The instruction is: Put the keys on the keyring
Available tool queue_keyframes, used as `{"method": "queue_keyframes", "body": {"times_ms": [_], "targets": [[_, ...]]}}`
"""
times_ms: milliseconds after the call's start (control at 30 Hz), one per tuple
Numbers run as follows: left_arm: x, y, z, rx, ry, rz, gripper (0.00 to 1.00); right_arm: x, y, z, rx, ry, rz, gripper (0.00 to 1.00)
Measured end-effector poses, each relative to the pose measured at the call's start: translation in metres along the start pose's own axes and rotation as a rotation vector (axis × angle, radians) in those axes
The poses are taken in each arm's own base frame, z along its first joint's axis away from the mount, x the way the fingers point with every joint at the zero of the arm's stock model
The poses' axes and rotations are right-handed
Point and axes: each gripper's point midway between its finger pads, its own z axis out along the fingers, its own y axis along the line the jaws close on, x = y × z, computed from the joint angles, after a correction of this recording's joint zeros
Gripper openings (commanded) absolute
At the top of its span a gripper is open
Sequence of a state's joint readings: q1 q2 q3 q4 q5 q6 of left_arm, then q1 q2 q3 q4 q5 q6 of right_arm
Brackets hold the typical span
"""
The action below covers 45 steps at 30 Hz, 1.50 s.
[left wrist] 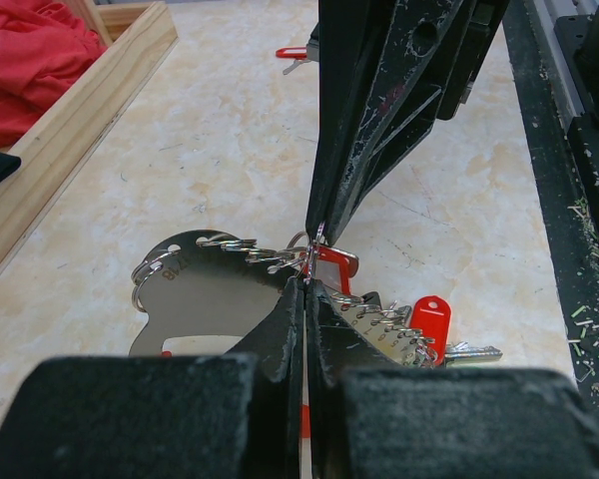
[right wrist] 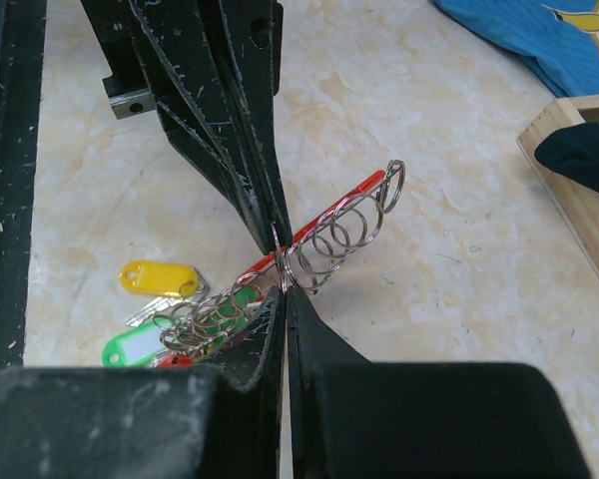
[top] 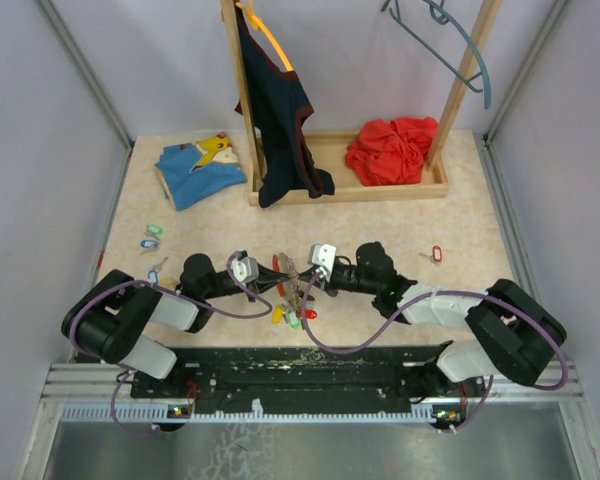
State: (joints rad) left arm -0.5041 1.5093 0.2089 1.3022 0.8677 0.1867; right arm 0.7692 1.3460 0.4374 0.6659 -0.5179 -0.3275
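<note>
Left gripper point(left wrist: 305, 289): fingers pressed together, pinching the keyring point(left wrist: 205, 284) at its edge.
Right gripper point(right wrist: 285, 291): also closed, tip to tip with the left on the keyring; exact hold hidden.
Tagged keys point(right wrist: 160, 277): bunched under the fingertips, blades mostly covered; whether they are threaded is unclear.
Loose keys point(top: 150, 237): on the table to the left, and too small to read.

The left arm point(top: 115, 312) and right arm point(top: 510, 332) are glossy black with pale grey sleeves. Purple cables point(top: 350, 350) loop along them. The black fingers point(left wrist: 280, 334) are scratched white.
</note>
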Motion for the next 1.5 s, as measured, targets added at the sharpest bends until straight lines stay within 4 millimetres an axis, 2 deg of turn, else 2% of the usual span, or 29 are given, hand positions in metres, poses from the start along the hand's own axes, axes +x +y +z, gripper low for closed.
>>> {"method": "queue_keyframes", "body": {"times_ms": [1500], "targets": [[0.0005, -0.0004, 0.0000, 0.001, 0.001, -0.005, 0.00, -0.0040, 0.0000, 0.0005, 0.002, -0.016, 0.025, 0.00]]}}
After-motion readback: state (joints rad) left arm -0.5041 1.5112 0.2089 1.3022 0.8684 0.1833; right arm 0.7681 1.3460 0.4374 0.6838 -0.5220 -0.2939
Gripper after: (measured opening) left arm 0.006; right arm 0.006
